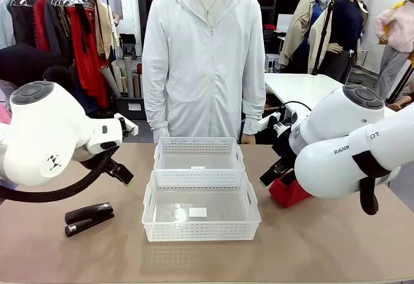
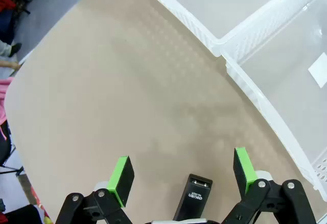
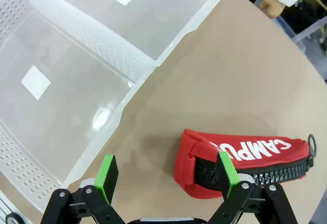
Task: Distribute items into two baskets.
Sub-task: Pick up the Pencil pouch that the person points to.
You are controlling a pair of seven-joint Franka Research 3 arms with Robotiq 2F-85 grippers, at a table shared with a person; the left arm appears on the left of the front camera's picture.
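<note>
The left pincer (image 2: 182, 170) is held open above the tan table (image 2: 112, 91), its green pads (image 2: 121, 179) set wide apart. Between them, at the picture's bottom edge, the end of the black stapler (image 2: 193, 199) is seen lying on the table, apart from both pads. A white basket (image 2: 186, 17) and a second basket (image 2: 265, 113) are set wall against wall, away from the table's rounded corner. A white label (image 2: 320, 70) is stuck on the second basket's clear bottom.

worktop (image 1: 323, 248) middle: you have far basket (image 1: 198, 144) touching behind near basket (image 1: 202, 233) | stapler (image 1: 89, 218): you'll find it toward left near corner | pouch (image 1: 288, 192): right of near basket, apart
</note>
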